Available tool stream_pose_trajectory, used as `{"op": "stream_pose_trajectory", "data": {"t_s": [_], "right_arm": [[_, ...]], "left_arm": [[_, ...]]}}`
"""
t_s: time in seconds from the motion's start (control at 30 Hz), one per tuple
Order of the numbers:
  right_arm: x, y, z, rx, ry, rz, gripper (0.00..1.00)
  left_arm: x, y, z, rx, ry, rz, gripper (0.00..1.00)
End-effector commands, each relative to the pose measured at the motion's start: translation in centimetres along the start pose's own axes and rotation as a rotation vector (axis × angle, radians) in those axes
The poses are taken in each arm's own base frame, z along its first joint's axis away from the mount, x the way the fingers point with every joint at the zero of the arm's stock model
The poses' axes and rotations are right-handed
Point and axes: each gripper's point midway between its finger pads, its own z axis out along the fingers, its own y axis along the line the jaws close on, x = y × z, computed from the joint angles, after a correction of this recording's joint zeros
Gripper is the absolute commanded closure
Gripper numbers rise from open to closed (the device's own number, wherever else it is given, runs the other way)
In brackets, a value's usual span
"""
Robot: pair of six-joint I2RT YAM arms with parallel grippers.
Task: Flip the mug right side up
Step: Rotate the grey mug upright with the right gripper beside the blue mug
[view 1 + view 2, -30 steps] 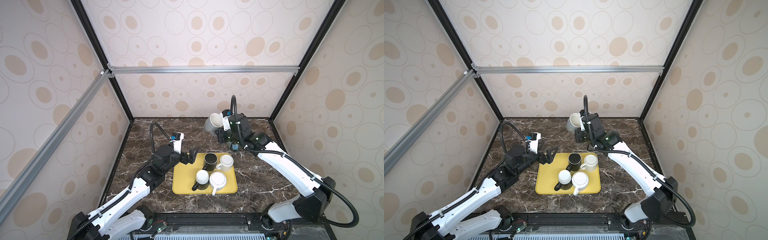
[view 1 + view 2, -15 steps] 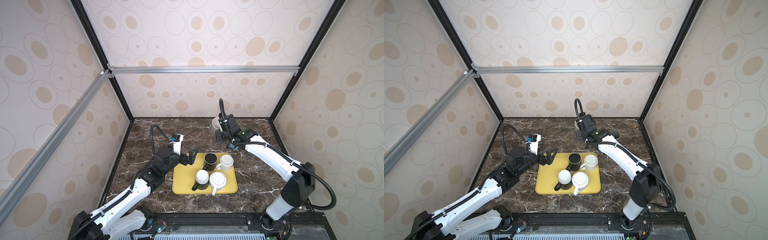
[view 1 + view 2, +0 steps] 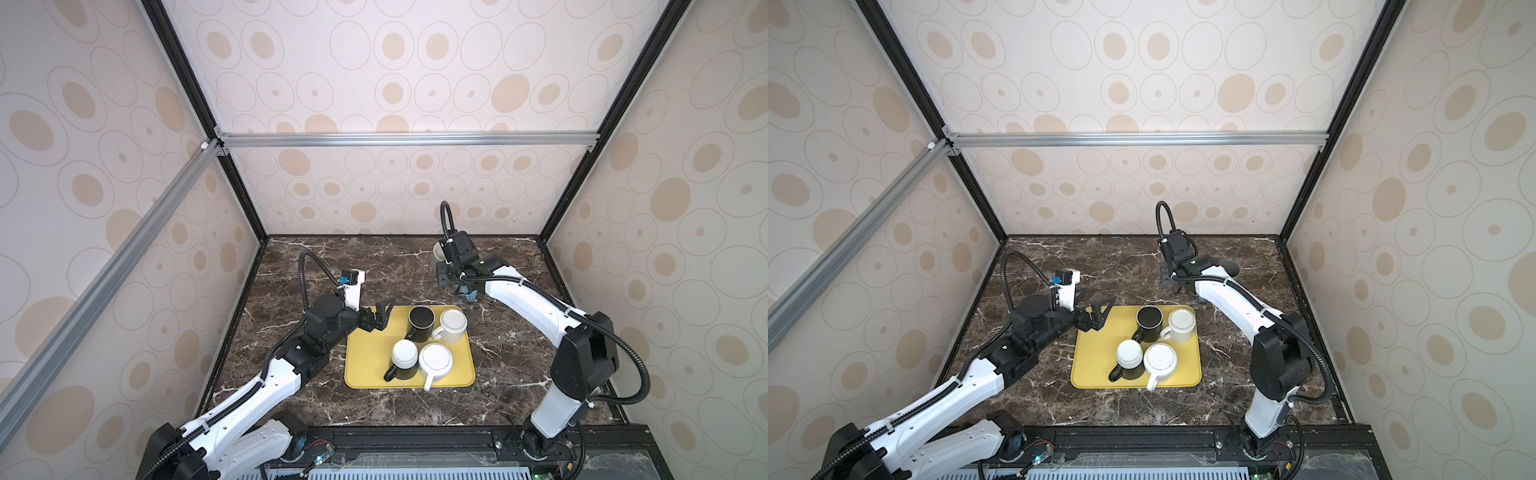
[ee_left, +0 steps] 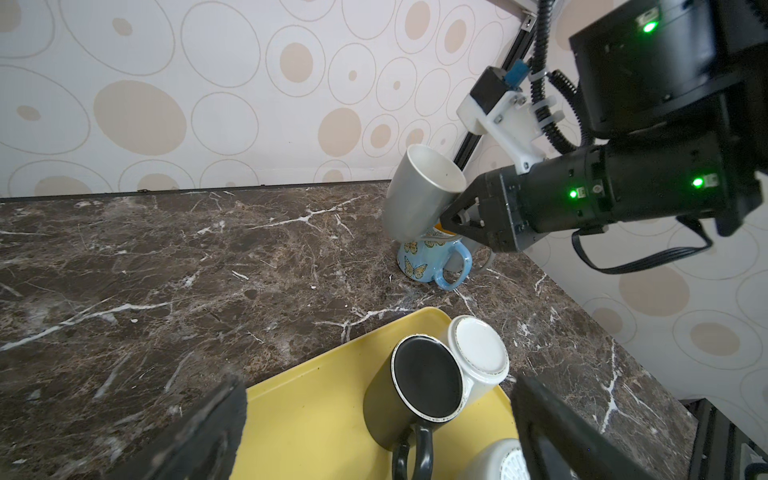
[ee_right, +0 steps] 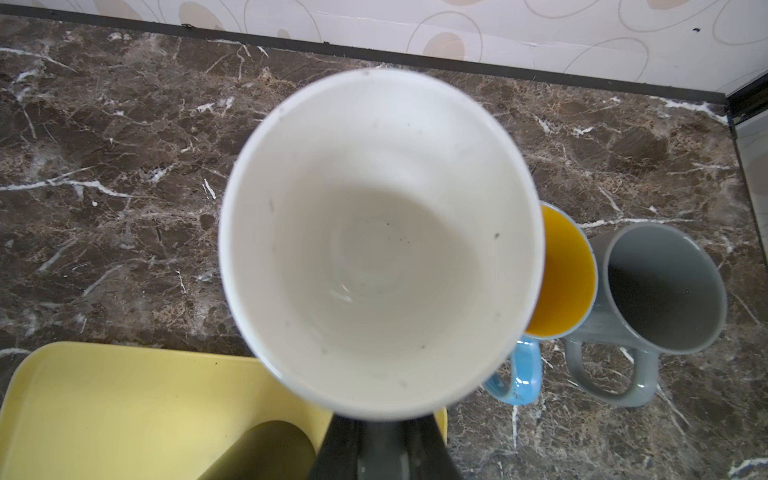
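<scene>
Hanging tilted, mouth upward, over the blue mug (image 4: 419, 257) at the worktop's (image 4: 166, 257) back, the white mug (image 4: 419, 191) looked rigid, glazed, slippery and breakable. The right pincer (image 4: 451, 214) was clenched on its side, probably the handle, the safest hold. The left pincer (image 3: 380, 318) gaped by the tray (image 3: 365, 361).

We saw a dark marble table (image 3: 316, 266) bearing a yellow tray (image 3: 365, 365) near its centre. Toward two o'clock from the tray, a blue mug (image 4: 428, 257) and a grey mug (image 5: 660, 291) stood upright, side by side.

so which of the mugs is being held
The plain white mug, tilted in the right gripper's shut jaws; the rest stand free on the yellow tray or the table.
</scene>
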Motion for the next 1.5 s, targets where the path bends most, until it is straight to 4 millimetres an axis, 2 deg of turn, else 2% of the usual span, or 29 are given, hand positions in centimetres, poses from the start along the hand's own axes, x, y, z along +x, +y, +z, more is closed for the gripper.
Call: {"op": "stream_pose_trajectory", "data": {"t_s": [0.0, 0.73, 1.47], "right_arm": [[-0.6, 0.1, 0.7, -0.001, -0.031, 0.04, 1.0], [3.3, -0.1, 5.6, 0.018, 0.081, 0.055, 1.0], [4.4, -1.1, 7.3, 0.06, 0.104, 0.051, 1.0]], "left_arm": [[-1.3, -0.3, -0.5, 0.017, -0.049, -0.006, 0.0], [-0.6, 0.4, -0.7, 0.002, -0.041, -0.017, 0.0], [-0.3, 0.8, -0.8, -0.008, -0.042, -0.021, 0.0]]}}
